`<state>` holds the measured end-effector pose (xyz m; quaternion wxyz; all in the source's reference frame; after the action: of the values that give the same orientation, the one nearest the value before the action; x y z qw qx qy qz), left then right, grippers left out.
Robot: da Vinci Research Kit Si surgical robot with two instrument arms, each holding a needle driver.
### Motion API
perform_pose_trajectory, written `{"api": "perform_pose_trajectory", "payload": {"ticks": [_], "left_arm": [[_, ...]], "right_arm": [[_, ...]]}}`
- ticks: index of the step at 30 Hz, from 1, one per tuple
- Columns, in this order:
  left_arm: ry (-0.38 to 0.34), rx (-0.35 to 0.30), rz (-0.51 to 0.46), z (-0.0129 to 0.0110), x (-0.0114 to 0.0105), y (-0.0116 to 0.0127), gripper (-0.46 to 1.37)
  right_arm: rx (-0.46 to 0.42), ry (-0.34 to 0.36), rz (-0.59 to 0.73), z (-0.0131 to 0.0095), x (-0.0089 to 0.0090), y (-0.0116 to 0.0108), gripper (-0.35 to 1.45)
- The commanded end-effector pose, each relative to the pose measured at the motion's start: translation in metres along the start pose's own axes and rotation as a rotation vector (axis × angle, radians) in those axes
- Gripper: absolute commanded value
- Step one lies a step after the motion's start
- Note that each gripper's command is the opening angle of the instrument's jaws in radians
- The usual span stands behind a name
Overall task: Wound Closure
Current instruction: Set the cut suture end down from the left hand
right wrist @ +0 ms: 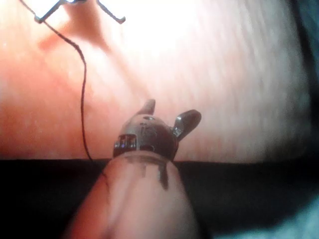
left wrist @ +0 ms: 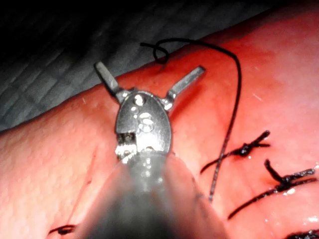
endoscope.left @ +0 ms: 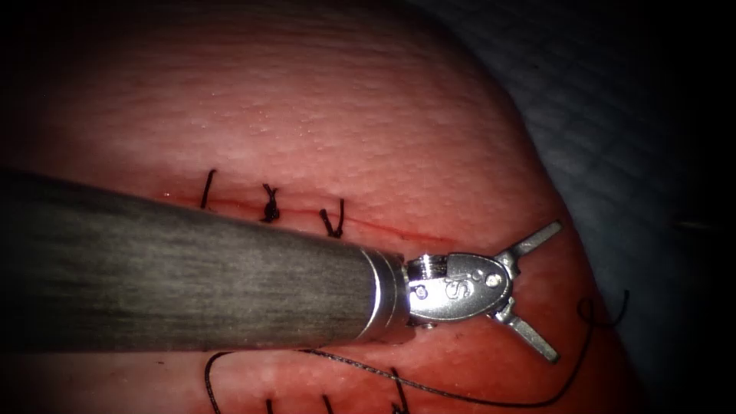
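**Both tools spread wide and holding nothing**

We find the left tool (endoscope.left: 548,291) lying across the tissue (endoscope.left: 345,115), its fingers (endoscope.left: 537,239) spread wide and empty, just past the right end of the cut (endoscope.left: 383,226). Knotted stitches (endoscope.left: 270,203) cross the cut. Loose thread (endoscope.left: 460,395) trails beside the left tool, touching neither finger. We see the right tool (right wrist: 169,117) parted and empty too. We cannot locate the needle.
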<state>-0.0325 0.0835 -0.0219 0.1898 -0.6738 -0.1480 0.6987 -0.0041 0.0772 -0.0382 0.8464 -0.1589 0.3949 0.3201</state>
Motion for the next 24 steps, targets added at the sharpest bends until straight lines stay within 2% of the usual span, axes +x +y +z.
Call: {"api": "perform_pose_trajectory", "payload": {"ticks": [1, 4, 7, 10, 15, 18, 21, 24], "left_arm": [[-0.011, 0.009, -0.002, -0.0009, 0.0001, 0.0003, 1.31], [-0.037, 0.036, -0.005, -0.004, 0.0002, 0.0009, 1.22], [-0.039, 0.022, -0.016, -0.0069, 0.0009, 0.0009, 1.29], [-0.046, 0.015, -0.028, -0.0096, 0.0019, 0.0005, 1.28], [-0.052, 0.029, -0.043, -0.0127, 0.0034, 0.0001, 1.24], [-0.037, 0.042, -0.03, -0.0144, 0.0048, -0.0004, 1.22], [-0.006, 0.065, 0.022, -0.0165, 0.0061, -0.0011, 1.19], [-0.021, 0.098, 0.061, -0.0183, 0.0069, -0.0018, 1.18]], "right_arm": [[0.009, 0.004, 0.0, 0.0001, 0.0, -0.0001, 1.43], [0.012, 0.005, -0.005, 0.0003, 0.0002, -0.0005, 1.43], [0.017, 0.01, -0.003, 0.0007, 0.0005, -0.0008, 1.43], [0.028, 0.024, 0.0, 0.0014, 0.001, -0.0014, 1.43], [0.067, 0.066, 0.011, 0.0028, 0.0021, -0.003, 1.43], [0.096, 0.095, 0.021, 0.0038, 0.0029, -0.0042, 1.41], [0.128, 0.108, 0.03, 0.0053, 0.0036, -0.0057, 1.4], [0.157, 0.115, 0.029, 0.0066, 0.0041, -0.0069, 1.4]]}}
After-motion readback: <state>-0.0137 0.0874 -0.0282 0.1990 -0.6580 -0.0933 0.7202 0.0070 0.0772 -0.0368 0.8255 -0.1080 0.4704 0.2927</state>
